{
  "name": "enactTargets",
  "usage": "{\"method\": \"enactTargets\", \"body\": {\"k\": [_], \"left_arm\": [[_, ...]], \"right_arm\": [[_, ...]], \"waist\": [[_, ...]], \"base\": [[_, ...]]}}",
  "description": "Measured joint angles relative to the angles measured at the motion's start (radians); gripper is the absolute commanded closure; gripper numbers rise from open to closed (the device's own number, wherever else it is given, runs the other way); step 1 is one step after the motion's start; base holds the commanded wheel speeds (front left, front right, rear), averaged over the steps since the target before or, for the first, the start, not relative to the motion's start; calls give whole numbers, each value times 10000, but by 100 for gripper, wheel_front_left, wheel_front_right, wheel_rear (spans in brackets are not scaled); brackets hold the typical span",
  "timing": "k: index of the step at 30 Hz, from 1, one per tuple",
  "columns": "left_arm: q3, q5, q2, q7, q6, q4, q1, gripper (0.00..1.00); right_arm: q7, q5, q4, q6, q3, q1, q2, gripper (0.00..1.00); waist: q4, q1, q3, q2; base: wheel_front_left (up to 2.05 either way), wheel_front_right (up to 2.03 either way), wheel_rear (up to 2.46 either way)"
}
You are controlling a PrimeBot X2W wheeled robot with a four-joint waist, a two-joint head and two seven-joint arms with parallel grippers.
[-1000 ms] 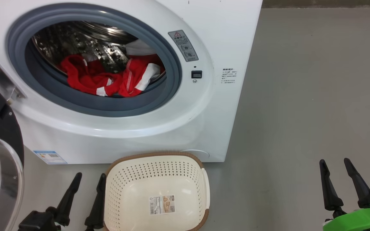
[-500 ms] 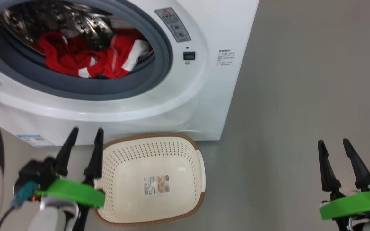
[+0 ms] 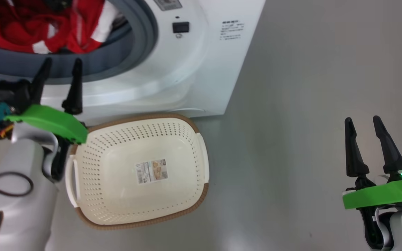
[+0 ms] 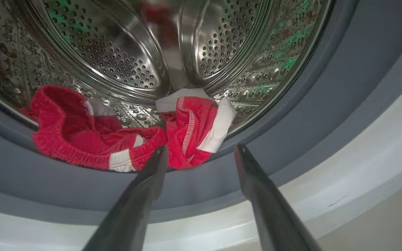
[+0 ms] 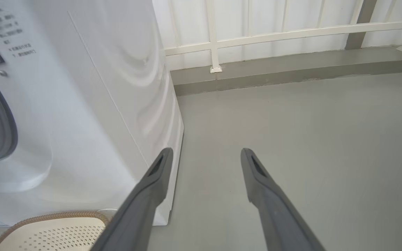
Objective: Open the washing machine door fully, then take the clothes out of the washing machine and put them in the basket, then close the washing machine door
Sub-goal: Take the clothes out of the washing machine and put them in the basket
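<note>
The left gripper (image 3: 62,63) is seen raised before the mouth of the washing machine (image 3: 173,80). Its two dark fingers are spread apart with nothing between them, and the tips are set against the lower arc of the grey-blue door seal (image 4: 291,139). The clothes (image 4: 92,143) are found at the bottom front of the perforated steel drum (image 4: 124,55): a red heap with white stripes and trim, partly draped onto the inner lip of the seal. In the left wrist view the fabric lies just beyond the fingertips, mostly ahead of one finger and reaching into the gap between the two; no contact is evident. The basket (image 3: 117,146) is set on the grey floor (image 3: 309,69) directly before the washer, just beside and below the left gripper, a label showing on its bottom. The right gripper (image 3: 362,120) is held well apart over bare floor, past the washer's side panel. Its fingers are likewise parted and nothing is held. A white railing (image 5: 291,33) is noted beyond.
</note>
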Motion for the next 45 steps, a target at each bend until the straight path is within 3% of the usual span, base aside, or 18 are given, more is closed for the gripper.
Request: {"method": "enactTargets", "body": {"k": [14,30,31,32,33,34,42,45], "left_arm": [[-564,-414,771,0,0,2690,-2599,0],[-1103,-516,1296,0,0,4029,-3702,0],[-1127,-516,1313,0,0,4067,-3704,18],[-1166,-516,1312,0,0,4092,-3711,58],[-1216,-516,1304,0,0,4115,-3735,91],[-1266,-518,1296,0,0,4138,-3779,100],[-1290,-677,1283,0,0,3898,-3836,100],[-765,-825,1264,0,0,3231,-3641,100]], "right_arm": [[0,13,-146,0,121,-443,96,0],[0,15,-280,0,372,-640,125,0],[0,27,-282,0,372,-641,125,0],[0,63,-282,0,372,-641,127,0],[0,84,-282,0,372,-641,127,0],[0,86,-282,0,372,-642,127,0],[0,107,-288,0,362,-643,134,0],[0,272,-288,0,343,-643,136,0]], "waist": [[-858,0,1118,0],[-1389,0,1679,0],[-1422,0,1686,0],[-1446,0,1690,0],[-1461,0,1690,0],[-1469,0,1680,0],[-1427,0,1564,0],[-1337,0,1400,0]], "base": [[0,0,0],[0,0,0],[0,0,0],[0,0,0],[0,0,0],[0,0,0],[0,0,0],[0,0,0]]}}
